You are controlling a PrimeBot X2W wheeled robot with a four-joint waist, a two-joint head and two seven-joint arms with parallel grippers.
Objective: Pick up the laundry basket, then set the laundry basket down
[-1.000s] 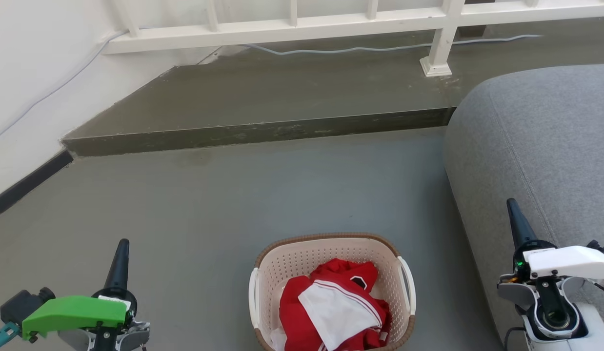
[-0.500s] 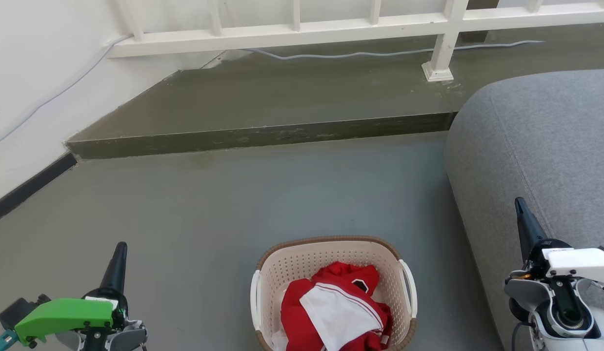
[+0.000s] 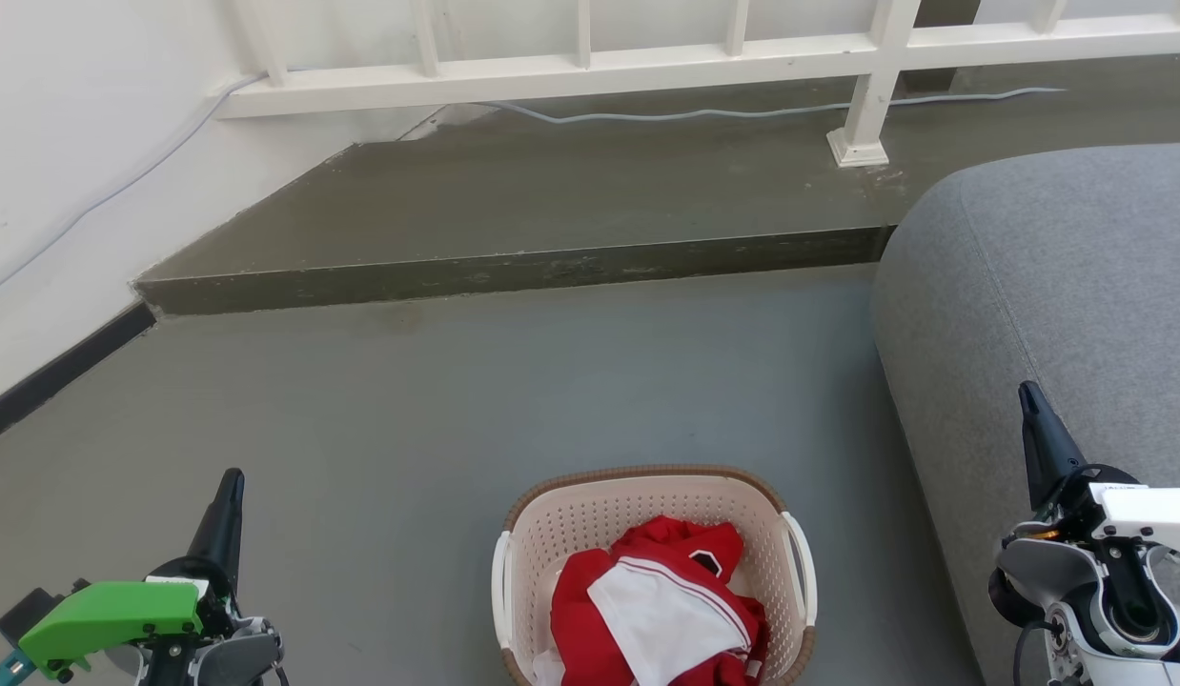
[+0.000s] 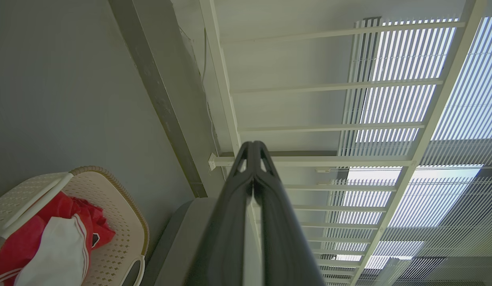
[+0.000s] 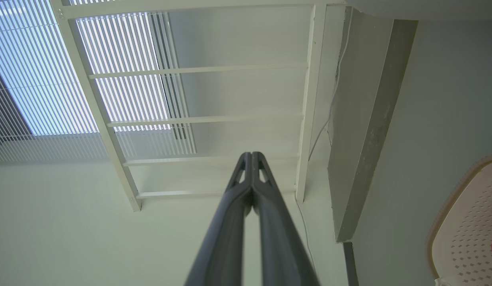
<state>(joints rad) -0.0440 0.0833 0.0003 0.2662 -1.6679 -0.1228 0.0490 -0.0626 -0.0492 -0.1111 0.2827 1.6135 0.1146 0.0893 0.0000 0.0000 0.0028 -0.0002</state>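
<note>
Grey concrete floor (image 3: 552,381) carries the scene, with a grey sofa (image 3: 1047,286) just to the basket's right and a raised step (image 3: 514,272) and white railing (image 3: 590,69) well beyond the basket. The basket (image 3: 600,514) stands on the floor, upright, partly filled with red and white clothes (image 3: 647,619). It should be light with so little cloth in it. The perforated plastic walls look stiff enough to lift but may flex. The left gripper (image 3: 232,481) is well to the basket's left and the right gripper (image 3: 1028,395) well to its right. Each has its fingers pressed together on nothing. The best hold looks to be the two white handles (image 3: 805,572), one per gripper. They are smooth and may slip, so an even lift would keep the basket level.
</note>
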